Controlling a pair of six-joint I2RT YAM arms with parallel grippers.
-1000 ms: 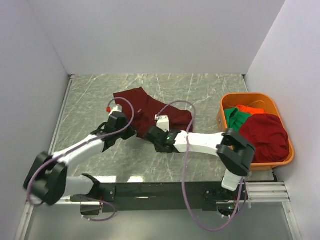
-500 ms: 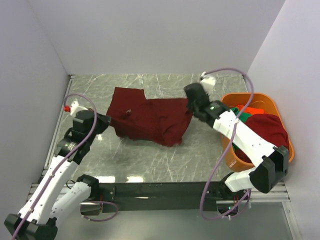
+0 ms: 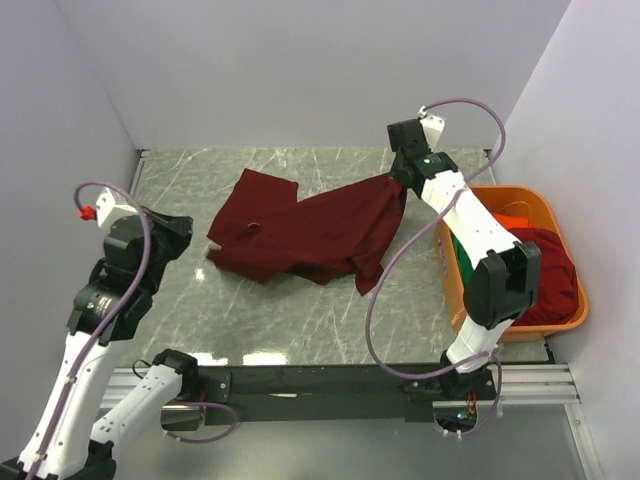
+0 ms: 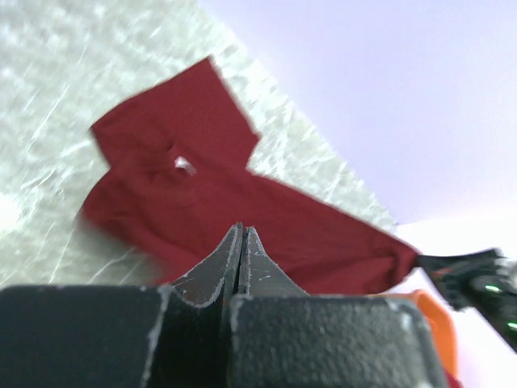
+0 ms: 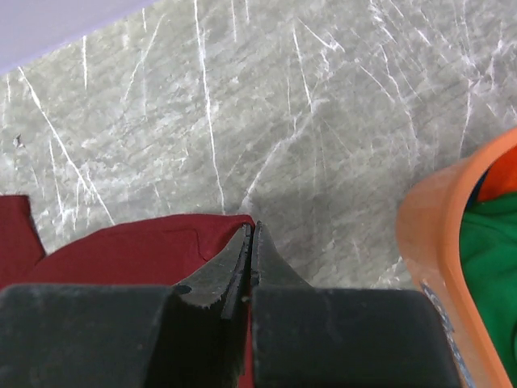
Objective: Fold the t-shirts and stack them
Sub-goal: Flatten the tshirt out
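Note:
A dark maroon t-shirt [image 3: 300, 235] lies spread and rumpled across the middle of the marble table; the left wrist view also shows this shirt [image 4: 202, 186]. My right gripper [image 3: 400, 182] is shut on its right corner [image 5: 121, 250] and holds that end up near the back wall, so the cloth hangs stretched toward it. My left gripper [image 3: 183, 225] is shut with nothing in it, left of the shirt's edge and apart from it. In both wrist views the jaws press together. An orange basket [image 3: 497, 193] holds another maroon t-shirt [image 3: 550, 275], a green one [image 5: 489, 242] and an orange-red one [image 3: 515, 215].
The basket stands at the table's right edge, close beside my right arm. White walls close in the back and both sides. Bare marble [image 3: 170, 180] shows at the back left and along the front edge [image 3: 300, 320].
My right gripper has carried the shirt's corner up and back to the right, stretching the cloth out. My left arm has drawn away to the left, off the shirt.

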